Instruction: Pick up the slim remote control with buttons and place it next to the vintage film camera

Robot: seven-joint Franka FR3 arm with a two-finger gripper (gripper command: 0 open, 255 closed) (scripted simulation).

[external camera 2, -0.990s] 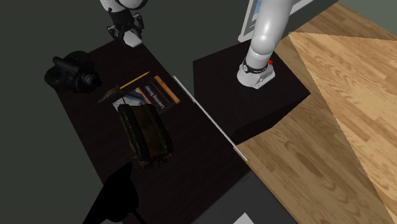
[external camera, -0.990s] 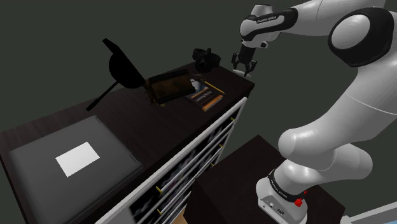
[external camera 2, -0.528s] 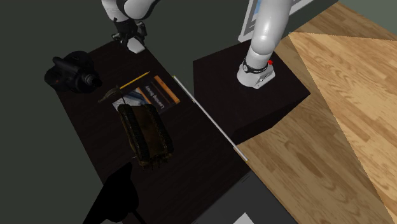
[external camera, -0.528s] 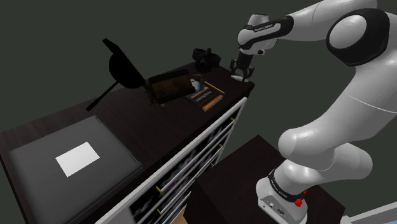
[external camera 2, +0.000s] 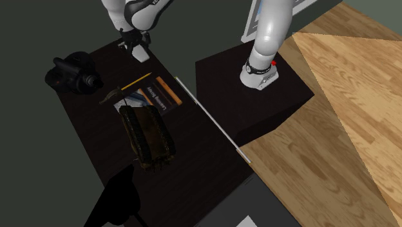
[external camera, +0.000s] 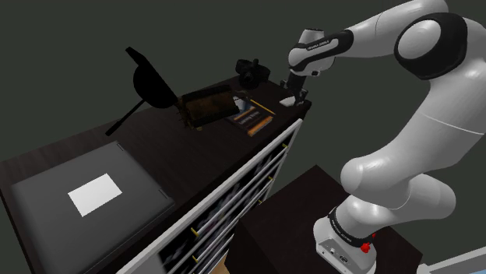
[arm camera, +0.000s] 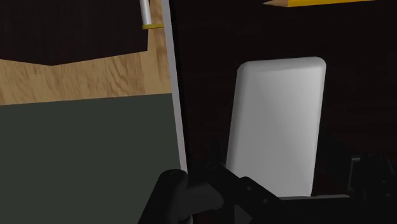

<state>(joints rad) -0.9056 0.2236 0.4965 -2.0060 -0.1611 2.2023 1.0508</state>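
Lowering over the last second to the dresser [external camera: 167, 152] corner, the gripper [external camera 2: 136, 45] brought the white remote [arm camera: 277, 121] along, fingers pinching it, the remote moving with it, still apart from the camera [external camera 2: 72, 72], so carrying it on to the camera was judged next.

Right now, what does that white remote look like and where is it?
The remote is a plain whitish-grey flat slab with rounded corners; no buttons show. It is held over the dark table, close to the table's edge. The black gripper hangs right over it, fingers either side, clasping it.
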